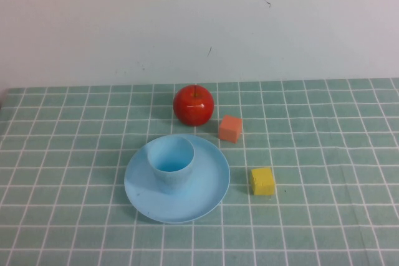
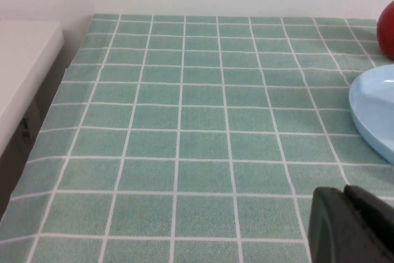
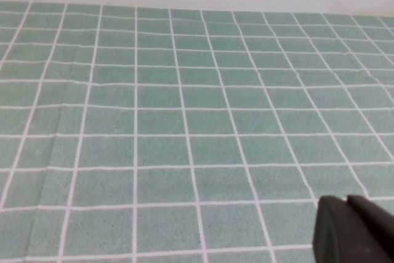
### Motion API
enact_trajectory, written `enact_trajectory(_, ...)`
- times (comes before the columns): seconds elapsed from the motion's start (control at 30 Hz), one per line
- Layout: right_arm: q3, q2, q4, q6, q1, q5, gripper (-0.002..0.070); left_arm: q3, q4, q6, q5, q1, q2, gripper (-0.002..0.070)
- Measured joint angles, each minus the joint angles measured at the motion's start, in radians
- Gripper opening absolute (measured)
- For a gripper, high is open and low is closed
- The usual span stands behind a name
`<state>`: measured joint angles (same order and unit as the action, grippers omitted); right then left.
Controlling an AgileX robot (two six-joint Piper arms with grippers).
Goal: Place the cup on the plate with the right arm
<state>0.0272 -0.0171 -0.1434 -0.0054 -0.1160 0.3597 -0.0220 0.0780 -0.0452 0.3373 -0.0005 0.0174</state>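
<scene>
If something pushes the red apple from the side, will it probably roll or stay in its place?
The apple is round and glossy, so it would probably roll and may slip in a grip. The orange block beside it might stop it. Neither the left gripper nor the right gripper is near it.

apple [image 2: 388, 29] and plate [image 2: 375, 112] cut off at left wrist view's edge, both claws mostly out of frame

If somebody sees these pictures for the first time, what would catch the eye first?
Probably the red apple at the back of the green checked table, then the cup standing upright on the plate just in front of it. Neither arm reaches into the high view; the left gripper and the shut right gripper show only at the edge of their own wrist views.
</scene>
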Motion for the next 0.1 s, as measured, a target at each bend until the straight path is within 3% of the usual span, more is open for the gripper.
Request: enact_trajectory(0.1, 0.0, 0.0, 0.0, 0.0, 0.0, 0.0, -0.0003, 0.0, 0.0, 0.0, 0.0, 0.0, 0.0, -0.0003)
